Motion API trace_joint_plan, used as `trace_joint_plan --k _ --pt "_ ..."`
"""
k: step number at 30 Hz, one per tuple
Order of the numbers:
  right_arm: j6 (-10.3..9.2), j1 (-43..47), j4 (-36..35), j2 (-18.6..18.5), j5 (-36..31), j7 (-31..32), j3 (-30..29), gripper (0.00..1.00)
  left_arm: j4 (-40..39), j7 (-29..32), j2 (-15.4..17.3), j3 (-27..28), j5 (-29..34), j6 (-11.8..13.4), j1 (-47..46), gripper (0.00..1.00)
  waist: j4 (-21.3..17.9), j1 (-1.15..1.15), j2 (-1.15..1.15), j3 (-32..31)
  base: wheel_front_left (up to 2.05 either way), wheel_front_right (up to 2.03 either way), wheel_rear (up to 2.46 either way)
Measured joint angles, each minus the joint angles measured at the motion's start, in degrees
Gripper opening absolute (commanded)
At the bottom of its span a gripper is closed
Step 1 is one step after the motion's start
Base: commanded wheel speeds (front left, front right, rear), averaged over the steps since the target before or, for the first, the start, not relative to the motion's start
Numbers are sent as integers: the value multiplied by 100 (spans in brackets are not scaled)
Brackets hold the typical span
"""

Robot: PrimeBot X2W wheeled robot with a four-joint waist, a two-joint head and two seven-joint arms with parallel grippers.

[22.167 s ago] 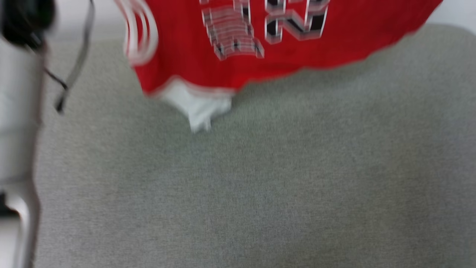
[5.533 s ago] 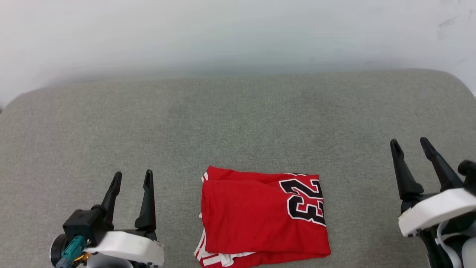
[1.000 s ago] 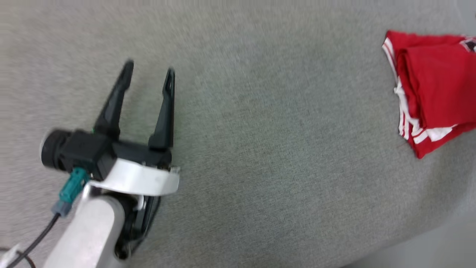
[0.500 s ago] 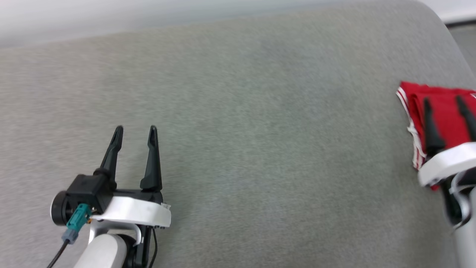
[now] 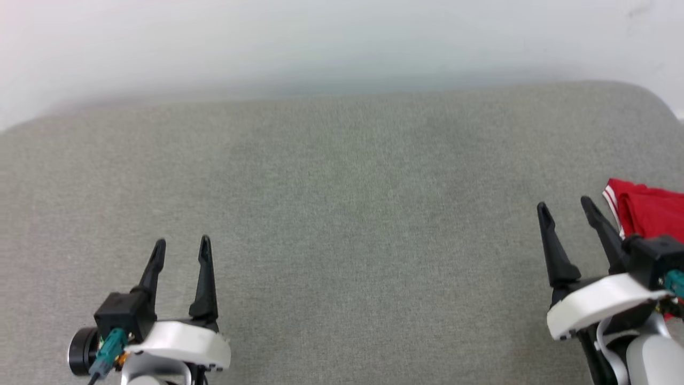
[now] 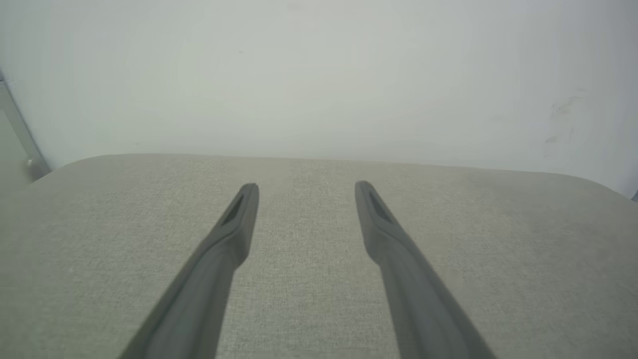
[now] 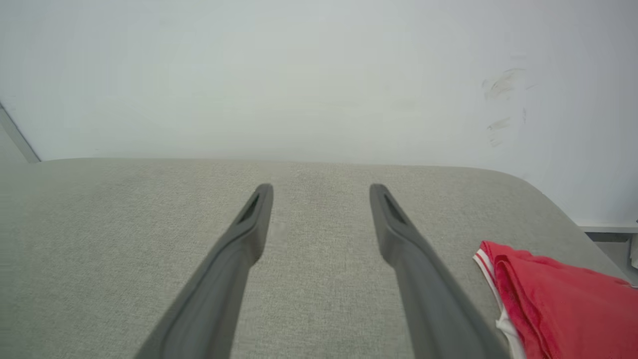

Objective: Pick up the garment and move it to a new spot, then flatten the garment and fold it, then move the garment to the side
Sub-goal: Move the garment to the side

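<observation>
Now, left jaws: spread wide, holding nothing, over the grey fabric surface (image 5: 342, 224).
right jaws: spread wide too, empty, bare fabric between the fingers (image 7: 239, 259).
garment (image 7: 563, 304): red, folded, white-striped edge showing; lies on the surface just outside the right jaws' outer finger, apart from it, well away from the left jaws.
wall (image 5: 342, 43): pale, faintly scuffed, beyond the tips of both jaws.
</observation>
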Motion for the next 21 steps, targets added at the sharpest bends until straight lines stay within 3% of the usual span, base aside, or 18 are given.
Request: trace_joint_plan --k 11,21 --pt "-1 1081 -1143 224 -144 455 79 100 151 -8 -29 42 41 -101 563 100 3 -1 0 -680 0 0 0" --pt "-1 1329 -1523 299 -196 620 82 100 236 -8 -77 108 58 -183 684 100 -10 0 0 -846 0 0 0"
